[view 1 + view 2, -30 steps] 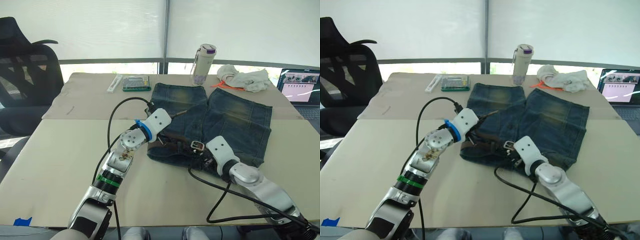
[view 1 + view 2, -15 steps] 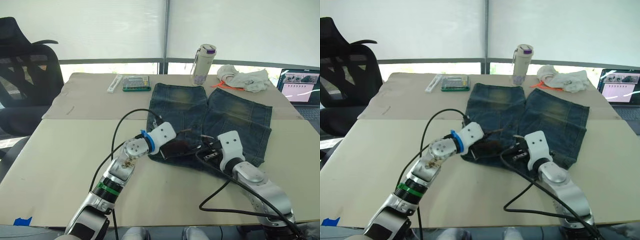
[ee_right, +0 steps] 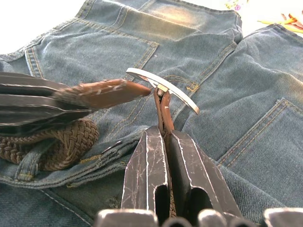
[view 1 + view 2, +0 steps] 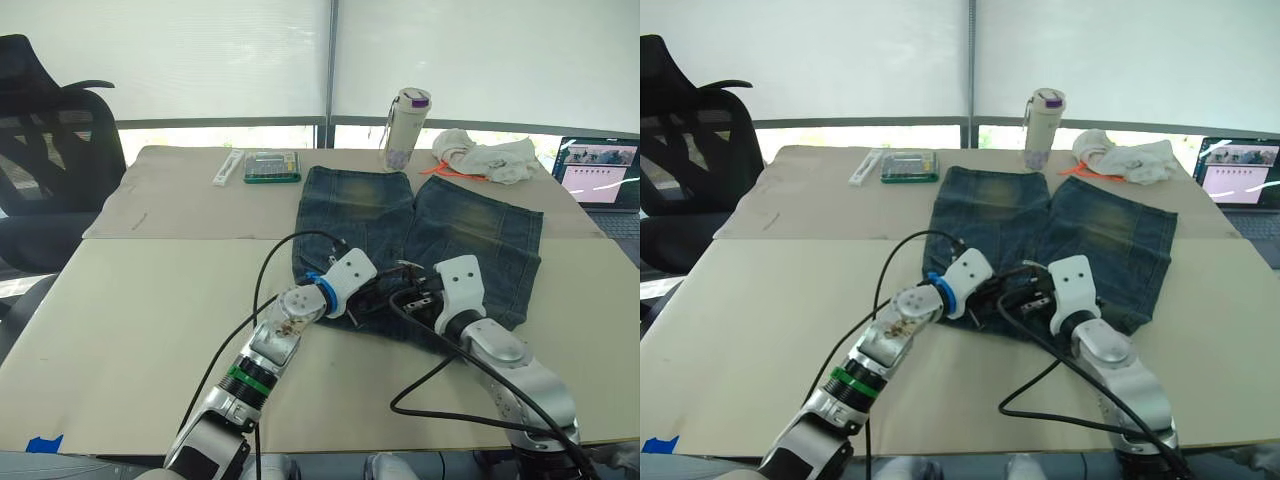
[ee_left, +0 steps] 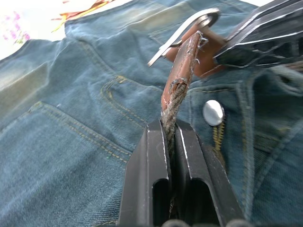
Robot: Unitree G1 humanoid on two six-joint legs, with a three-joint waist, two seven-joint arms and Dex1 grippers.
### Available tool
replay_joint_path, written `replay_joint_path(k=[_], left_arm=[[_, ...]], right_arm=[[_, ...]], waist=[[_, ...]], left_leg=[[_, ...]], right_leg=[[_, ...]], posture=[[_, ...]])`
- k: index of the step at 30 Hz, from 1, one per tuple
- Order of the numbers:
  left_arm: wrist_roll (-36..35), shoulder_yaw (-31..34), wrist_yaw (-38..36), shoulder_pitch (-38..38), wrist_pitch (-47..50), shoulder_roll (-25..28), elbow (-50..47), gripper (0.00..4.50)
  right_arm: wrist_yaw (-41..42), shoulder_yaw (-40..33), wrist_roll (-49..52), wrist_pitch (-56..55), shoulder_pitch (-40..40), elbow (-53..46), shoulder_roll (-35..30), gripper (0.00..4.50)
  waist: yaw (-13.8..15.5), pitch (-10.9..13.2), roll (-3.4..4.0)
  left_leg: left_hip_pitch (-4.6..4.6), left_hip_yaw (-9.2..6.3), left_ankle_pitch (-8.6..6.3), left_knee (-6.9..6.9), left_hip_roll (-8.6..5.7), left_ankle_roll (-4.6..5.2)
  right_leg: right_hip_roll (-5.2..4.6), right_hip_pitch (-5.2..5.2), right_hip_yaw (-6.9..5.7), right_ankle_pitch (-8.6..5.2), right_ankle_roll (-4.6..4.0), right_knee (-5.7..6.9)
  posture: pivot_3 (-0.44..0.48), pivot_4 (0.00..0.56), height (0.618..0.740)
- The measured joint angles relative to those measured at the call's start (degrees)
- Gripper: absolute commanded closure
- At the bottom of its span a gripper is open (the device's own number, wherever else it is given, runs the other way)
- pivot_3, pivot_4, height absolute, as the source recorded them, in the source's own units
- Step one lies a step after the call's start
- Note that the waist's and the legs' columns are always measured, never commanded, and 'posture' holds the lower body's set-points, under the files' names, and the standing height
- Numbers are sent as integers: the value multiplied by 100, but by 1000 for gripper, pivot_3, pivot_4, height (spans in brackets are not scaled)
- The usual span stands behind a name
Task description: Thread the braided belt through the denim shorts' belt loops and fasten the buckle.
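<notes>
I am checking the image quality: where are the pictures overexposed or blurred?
Left eye view: the window blinds are washed out white, while the denim shorts stay well lit. Left wrist view: the left gripper, shut on the braided belt, is sharp; the far corner is blown out. Right wrist view: the buckle is sharp, and the left gripper's fingers look smeared.

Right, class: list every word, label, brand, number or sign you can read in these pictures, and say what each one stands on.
No text can be read anywhere.
Laptop screen: shows windows, too small to read.
Bottle: purple pattern, no legible lettering.
Green box: any print is too small to read.
Denim shorts, braided belt, buckle and metal button: no lettering visible.
</notes>
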Motion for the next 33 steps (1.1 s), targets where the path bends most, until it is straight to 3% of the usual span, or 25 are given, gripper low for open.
replay_joint_path(k=[13,26,30,33], left_arm=[[128,-18,542,-18,-297,-350,296,4500],[325,-200,571,-94,-763,-331,666,4500],[368,-218,570,-93,-785,-330,682,4500],[396,-202,583,-88,-897,-329,707,4500]], right_arm=[[296,313,-427,-150,24,-86,-209,4489],[1128,1503,-2297,-1721,185,217,-1902,4489],[1274,1577,-2677,-2151,203,379,-2057,4489],[1297,1426,-2640,-2225,266,438,-1720,4489]], waist=[[-4,0,0],[2,1,-1],[10,1,-2],[7,2,-3]], left_leg=[[0,0,-3,0,0,6],[0,1,-3,4,-1,5],[0,0,2,8,-1,-3],[0,-1,2,9,1,-3]], right_leg=[[0,-1,0,0,0,0],[0,0,0,-1,1,-2],[0,3,-1,-1,1,-3],[0,3,-2,-1,1,-2]], posture=[[0,150,737],[0,150,737],[0,150,737],[0,150,737]])
